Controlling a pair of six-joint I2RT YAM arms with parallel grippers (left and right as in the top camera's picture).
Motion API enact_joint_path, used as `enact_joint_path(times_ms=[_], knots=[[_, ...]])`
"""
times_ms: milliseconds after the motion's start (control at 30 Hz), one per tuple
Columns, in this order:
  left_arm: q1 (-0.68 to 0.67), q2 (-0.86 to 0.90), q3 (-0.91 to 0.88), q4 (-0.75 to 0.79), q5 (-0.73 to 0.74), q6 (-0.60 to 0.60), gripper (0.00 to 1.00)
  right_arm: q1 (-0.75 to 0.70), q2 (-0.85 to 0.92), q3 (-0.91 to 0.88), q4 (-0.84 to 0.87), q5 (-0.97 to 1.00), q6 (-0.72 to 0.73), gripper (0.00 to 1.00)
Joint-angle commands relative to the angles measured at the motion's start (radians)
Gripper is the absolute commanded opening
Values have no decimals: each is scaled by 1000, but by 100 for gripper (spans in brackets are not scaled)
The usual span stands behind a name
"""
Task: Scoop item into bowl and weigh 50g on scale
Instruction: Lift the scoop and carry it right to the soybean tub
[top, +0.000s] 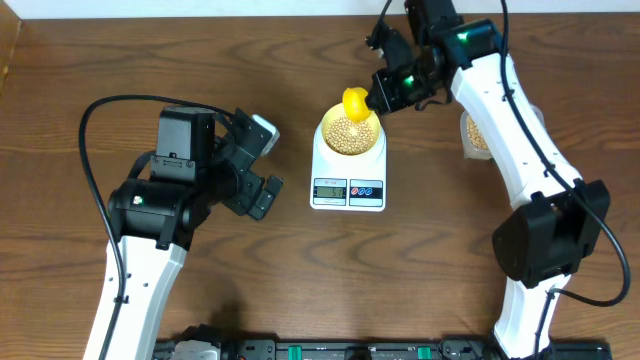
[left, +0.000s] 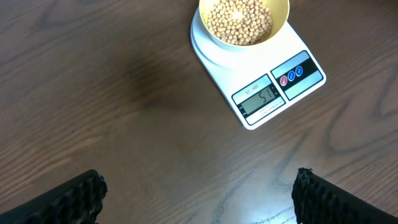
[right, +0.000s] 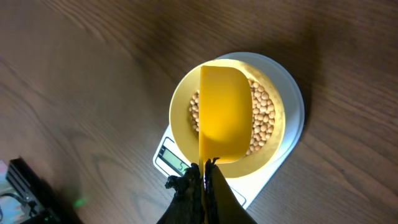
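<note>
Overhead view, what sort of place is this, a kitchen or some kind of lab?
Probably a robotics lab bench, not a kitchen: a left arm and a right arm stand at a wood-grain table, with a scale holding a bowl of beans between them.

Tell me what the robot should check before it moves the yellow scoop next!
1. Seating: the bowl rests on the scale: ok.
2. Weight: the display reads fifty-something, but the last digit: cannot tell.
3. Grip: right gripper shut on the yellow scoop by its handle: ok.
4. Aim: the scoop hangs over the beans in the bowl: ok.
5. Other arm: left gripper open, empty, apart from the scale: ok.
</note>
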Motion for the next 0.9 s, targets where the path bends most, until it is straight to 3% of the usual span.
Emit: enact_joint_path(times_ms=[0, 533, 867], knots=[[4, 4, -1, -3, 15, 13, 98, -21, -24, 20, 0, -42, -6, 1], [4, 4, -1, -3, 15, 13, 98, -69, -39, 20, -18, -85, -13, 1], [4, 4, -1, -3, 15, 13, 98, -312, -197, 20, -203, -16, -22, 1]])
